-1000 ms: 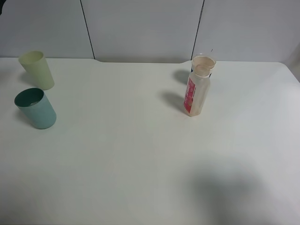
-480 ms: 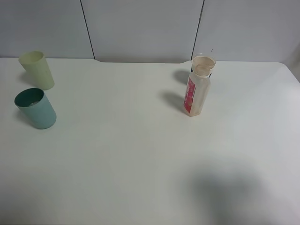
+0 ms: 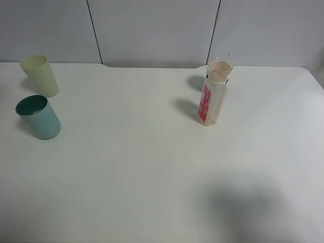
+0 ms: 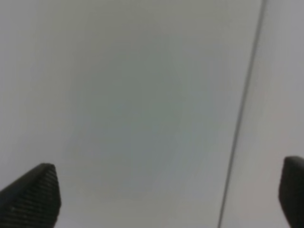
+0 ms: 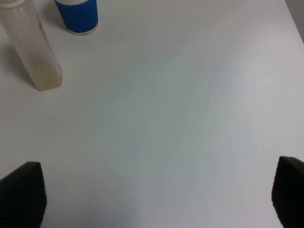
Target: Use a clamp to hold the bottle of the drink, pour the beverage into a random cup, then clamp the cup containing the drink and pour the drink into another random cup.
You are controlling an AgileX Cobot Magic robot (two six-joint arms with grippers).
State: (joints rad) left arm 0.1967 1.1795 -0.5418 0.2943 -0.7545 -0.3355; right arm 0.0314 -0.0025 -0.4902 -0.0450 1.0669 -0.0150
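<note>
The bottle of the drink [image 3: 212,98] stands upright right of the table's middle, red-pink label facing left, with the pale tan beverage [image 5: 40,66] inside. The pale yellow-green cup [image 3: 39,76] stands at the far left, and the teal cup [image 3: 38,117] just in front of it. Neither gripper shows in the exterior high view. My right gripper [image 5: 154,192] is open over bare table, well apart from the bottle [image 5: 32,50], nothing between its fingers. My left gripper [image 4: 161,194] is open too, facing a plain grey wall panel.
A blue-and-white cup [image 3: 220,67] stands right behind the bottle, also seen in the right wrist view [image 5: 77,16]. The white table [image 3: 152,167] ends at a grey panelled wall at the back. A soft shadow lies on the table's front right.
</note>
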